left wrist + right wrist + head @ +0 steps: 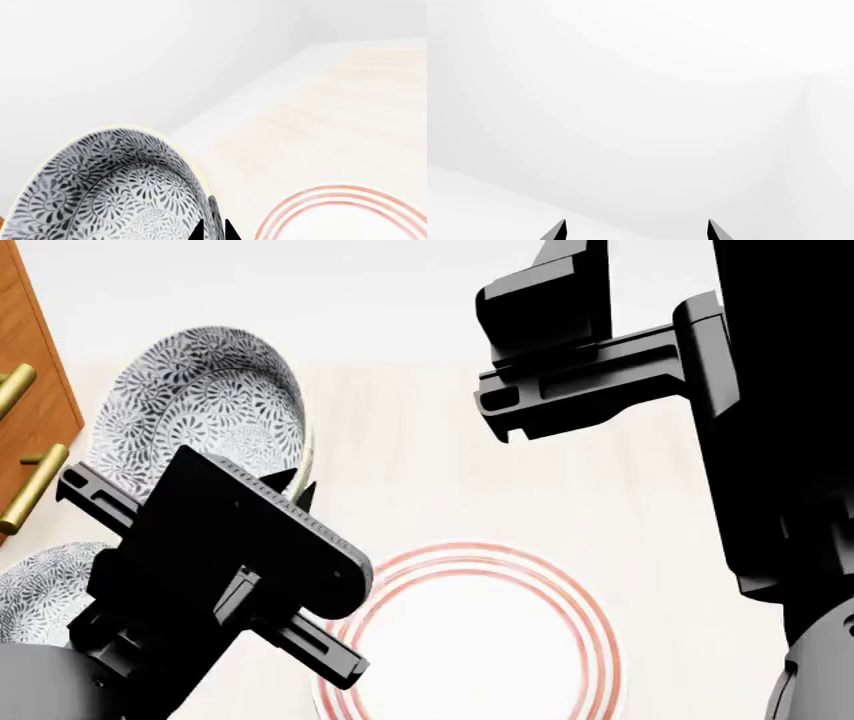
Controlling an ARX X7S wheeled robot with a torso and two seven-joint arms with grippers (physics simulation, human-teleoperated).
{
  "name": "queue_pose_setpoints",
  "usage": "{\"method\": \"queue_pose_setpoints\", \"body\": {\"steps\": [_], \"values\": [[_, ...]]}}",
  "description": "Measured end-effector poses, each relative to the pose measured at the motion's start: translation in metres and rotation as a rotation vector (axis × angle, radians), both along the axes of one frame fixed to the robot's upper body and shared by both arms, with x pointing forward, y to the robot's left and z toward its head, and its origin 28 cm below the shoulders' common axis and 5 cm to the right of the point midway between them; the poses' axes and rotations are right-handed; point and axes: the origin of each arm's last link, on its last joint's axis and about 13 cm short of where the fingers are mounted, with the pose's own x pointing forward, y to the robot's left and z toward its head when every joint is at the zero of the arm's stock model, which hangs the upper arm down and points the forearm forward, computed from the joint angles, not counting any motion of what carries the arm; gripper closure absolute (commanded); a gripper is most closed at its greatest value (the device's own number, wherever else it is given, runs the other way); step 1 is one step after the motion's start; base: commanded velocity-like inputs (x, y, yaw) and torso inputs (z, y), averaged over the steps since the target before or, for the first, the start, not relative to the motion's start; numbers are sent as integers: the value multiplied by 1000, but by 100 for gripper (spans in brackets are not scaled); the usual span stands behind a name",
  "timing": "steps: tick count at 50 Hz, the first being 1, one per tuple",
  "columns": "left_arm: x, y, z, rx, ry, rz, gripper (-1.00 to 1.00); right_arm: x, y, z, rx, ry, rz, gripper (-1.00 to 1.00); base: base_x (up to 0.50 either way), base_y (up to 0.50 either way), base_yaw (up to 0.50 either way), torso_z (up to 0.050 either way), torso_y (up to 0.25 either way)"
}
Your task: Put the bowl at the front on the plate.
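The patterned grey-blue bowl [200, 405] is lifted and tilted on its side, left of and beyond the plate [467, 640]. My left gripper [296, 492] is shut on its rim. In the left wrist view the bowl [113, 185] fills the lower part, and its wall sits between the two dark fingertips of the left gripper [213, 231]. The white plate [347, 215] with red rings lies on the table beside it. My right gripper [636, 230] is open with nothing between its tips, and it is raised at the upper right of the head view [497, 405].
A second patterned bowl [47, 585] sits on the pale wooden table [441, 490] at the left, partly behind my left arm. A wooden cabinet front [34, 390] with brass handles [30, 485] stands at the far left edge.
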Motion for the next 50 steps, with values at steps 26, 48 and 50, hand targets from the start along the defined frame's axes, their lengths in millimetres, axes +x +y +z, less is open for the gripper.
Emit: {"method": "queue_pose_setpoints", "body": {"steps": [26,48,50], "values": [[17,-27,-9,-6,-86,-111,100,-3,-1,3,1,-15,-1,-100,0,0,0,0,0],[27,-49,-20,-11,-92,-164,100,-4,0,2,-3,-21,2,-100,0,0,0,0,0],[28,-51,-21,-10,-90,-164,100,-4,0,2,-2,-23,3,-100,0,0,0,0,0]]}}
